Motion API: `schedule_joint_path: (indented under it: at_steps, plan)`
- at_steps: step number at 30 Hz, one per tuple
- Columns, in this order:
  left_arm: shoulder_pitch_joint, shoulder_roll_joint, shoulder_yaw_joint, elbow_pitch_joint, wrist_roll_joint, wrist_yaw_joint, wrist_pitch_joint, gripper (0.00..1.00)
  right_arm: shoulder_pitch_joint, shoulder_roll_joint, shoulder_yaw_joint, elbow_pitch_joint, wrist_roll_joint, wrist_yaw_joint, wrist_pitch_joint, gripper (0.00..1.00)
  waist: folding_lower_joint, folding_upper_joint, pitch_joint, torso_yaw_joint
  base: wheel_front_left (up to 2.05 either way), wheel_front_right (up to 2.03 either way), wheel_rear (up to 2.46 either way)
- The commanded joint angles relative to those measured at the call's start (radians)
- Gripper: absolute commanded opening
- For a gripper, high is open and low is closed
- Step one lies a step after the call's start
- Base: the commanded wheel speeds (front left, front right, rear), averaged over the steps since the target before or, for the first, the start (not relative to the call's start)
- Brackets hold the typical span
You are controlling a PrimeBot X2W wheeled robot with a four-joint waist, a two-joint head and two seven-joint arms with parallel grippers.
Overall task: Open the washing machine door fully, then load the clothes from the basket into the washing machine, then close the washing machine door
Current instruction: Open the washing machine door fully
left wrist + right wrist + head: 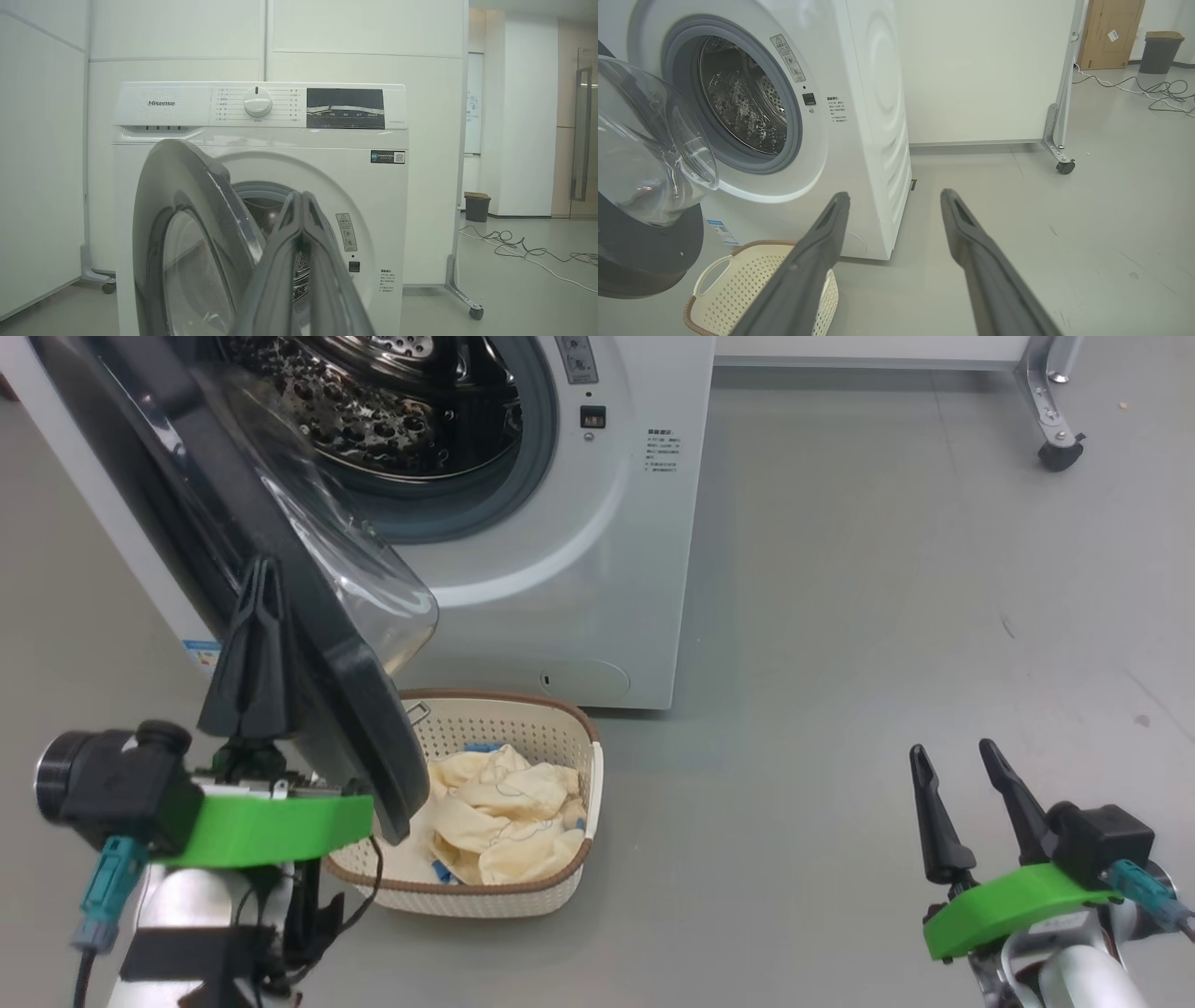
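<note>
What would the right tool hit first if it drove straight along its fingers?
The right tool would likely meet the washing machine's side panel, low near its front corner; only bare floor lies between. Depth is unclear.

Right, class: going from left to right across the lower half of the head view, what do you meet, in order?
In order: left gripper, fingers shut → basket → right gripper, fingers open.

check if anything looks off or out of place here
Nothing spilled or damaged. The washing machine door stands only partly open; in the head view its lower edge overlaps the left side of the basket.
</note>
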Motion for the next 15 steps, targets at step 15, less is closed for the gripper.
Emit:
schedule_joint_path:
  at_steps: [15]
  plan:
    - [-0.136, -0.025, -0.143, 0.013, -0.031, -0.045, 0.155, 0.0, -0.069, 0.016, 0.028, -0.033, -0.002, -0.002, -0.01, 1.0, 0.0, -0.0001, 0.031, -0.037, 0.0, 0.0, 0.0]
